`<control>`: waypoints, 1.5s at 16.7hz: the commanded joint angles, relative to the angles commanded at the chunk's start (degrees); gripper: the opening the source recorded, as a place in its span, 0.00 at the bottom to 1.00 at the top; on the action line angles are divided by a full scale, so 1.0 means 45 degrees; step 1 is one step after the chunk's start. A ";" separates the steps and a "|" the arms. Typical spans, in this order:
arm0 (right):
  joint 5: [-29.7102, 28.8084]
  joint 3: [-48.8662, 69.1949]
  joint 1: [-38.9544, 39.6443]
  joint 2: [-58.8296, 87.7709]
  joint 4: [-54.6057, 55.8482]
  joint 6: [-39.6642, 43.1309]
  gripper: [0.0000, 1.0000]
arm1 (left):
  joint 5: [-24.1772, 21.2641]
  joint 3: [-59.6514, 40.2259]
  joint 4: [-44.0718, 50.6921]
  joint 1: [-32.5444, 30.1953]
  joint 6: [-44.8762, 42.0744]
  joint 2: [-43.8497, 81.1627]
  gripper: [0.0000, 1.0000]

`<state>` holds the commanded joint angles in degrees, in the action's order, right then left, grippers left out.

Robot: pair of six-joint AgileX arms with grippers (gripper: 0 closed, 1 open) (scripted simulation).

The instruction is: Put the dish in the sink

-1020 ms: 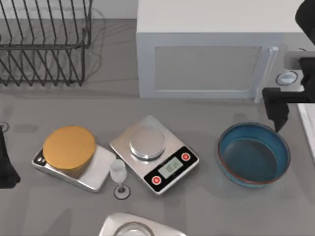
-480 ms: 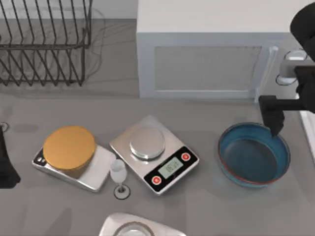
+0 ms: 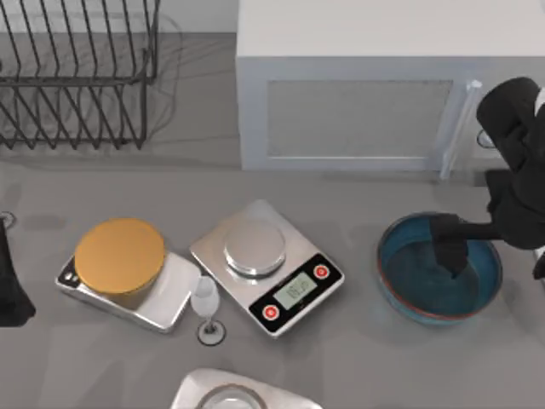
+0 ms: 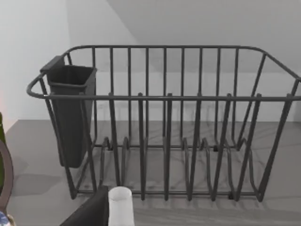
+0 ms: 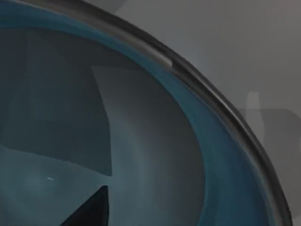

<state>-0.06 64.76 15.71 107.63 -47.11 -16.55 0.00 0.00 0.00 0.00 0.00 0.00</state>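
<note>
My right gripper (image 3: pixel 449 249) hangs over the inside of the wide, deep, glossy blue dish with the thin reddish-brown rim (image 3: pixel 409 290), which sits on the grey table (image 3: pixel 358 358) toward its right side. The right wrist view looks down into the bowl's blue wall and dark rim (image 5: pixel 221 141), with one dark fingertip (image 5: pixel 91 209) showing low in the picture. I cannot tell whether the fingers are apart or together, nor whether they touch the bowl at all (one dark mass is all I get from above).

By my reading the task is barely begun: the dish stands flat on the table, not lifted, so the grasp, the lift and the carry to the sink are all left. I cannot make out a sink for certain; a pale strip at the table's right edge may be its rim.

Behind the dish stands a white microwave-like box with a long door handle (image 3: pixel 456 128), near enough to mind when lifting. To the left of the dish lie a silver kitchen scale with a round steel platter (image 3: pixel 266 266), a small clear stemmed glass (image 3: pixel 205 307), and a second scale carrying a flat orange disc (image 3: pixel 119 254). A dark wire dish rack (image 4: pixel 164 122) sits at the far left. My left arm (image 3: pixel 10 285) is parked at the left edge.
</note>
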 joint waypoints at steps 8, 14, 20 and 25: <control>0.0000 -0.0013 -0.0001 0.0010 0.0019 -0.0001 0.70 | 0.0000 0.0000 0.0000 0.0000 0.0000 0.0000 1.00; 0.0000 -0.0013 -0.0001 0.0010 0.0019 -0.0001 0.25 | 0.0000 0.0000 0.0000 0.0000 0.0000 0.0000 1.00; 0.0000 -0.0013 -0.0001 0.0010 0.0019 -0.0001 0.00 | 0.0000 0.0000 0.0000 0.0000 0.0000 0.0000 1.00; 0.0000 -0.0013 -0.0001 0.0010 0.0019 -0.0001 0.00 | 0.0000 0.0000 0.0000 0.0000 0.0000 0.0000 1.00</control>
<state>-0.06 64.70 15.70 107.68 -47.03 -16.56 0.00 0.00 0.00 0.00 0.00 0.00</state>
